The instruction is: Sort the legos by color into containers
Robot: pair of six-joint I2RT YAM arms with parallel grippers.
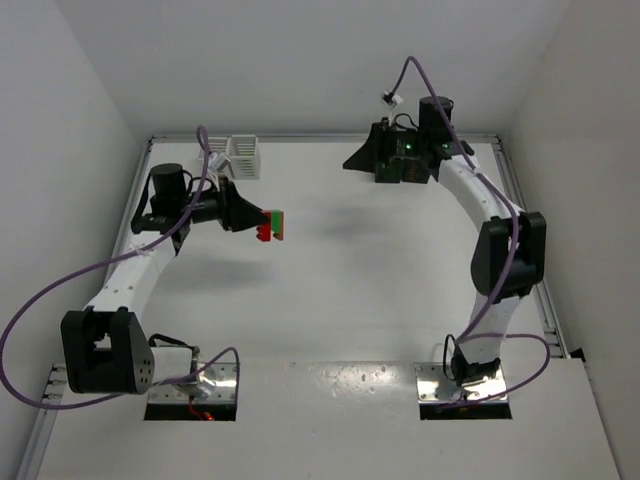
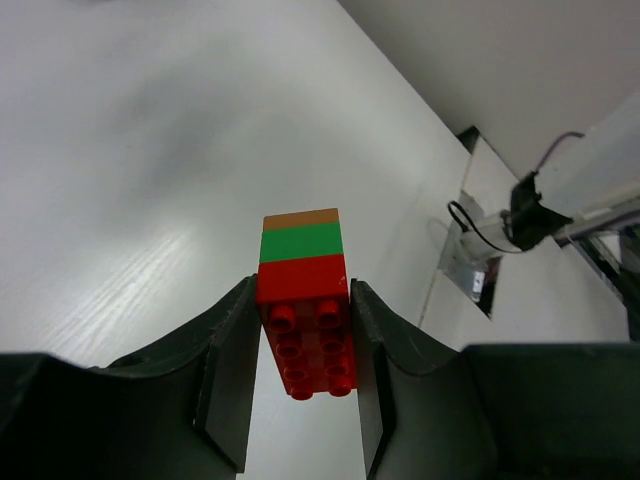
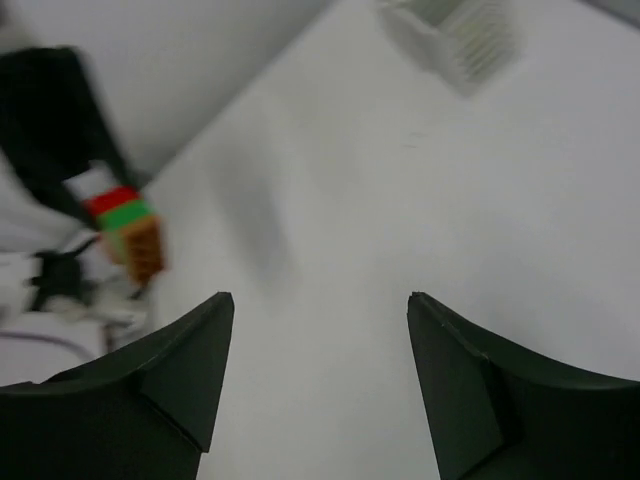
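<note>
- Viewing from the top camera, I take the white containers at the far left of the worktop as my reference for every position below.
- Two white slatted containers stand side by side there. A purple cable crosses in front of the left one.
- The left pincer sits on the near side of the white containers and a little to their right, well apart from them.
- The left pincer is clenched on a lego stack. In the left wrist view both fingers press flat against the sides of the red brick.
- The lego stack has three layers: red at the pincer, green in the middle, and an orange-brown layer at the outer end. The red studs face the wrist camera.
- The stack is held up off the worktop and touches nothing but the fingers.
- The right pincer is well to the right of the white containers, at about the same depth along the far edge.
- The right pincer is released. Its fingers stand wide apart with only bare worktop between them.
- The right wrist view is blurred. It shows the white containers at the top and the lego stack at the left.
</note>
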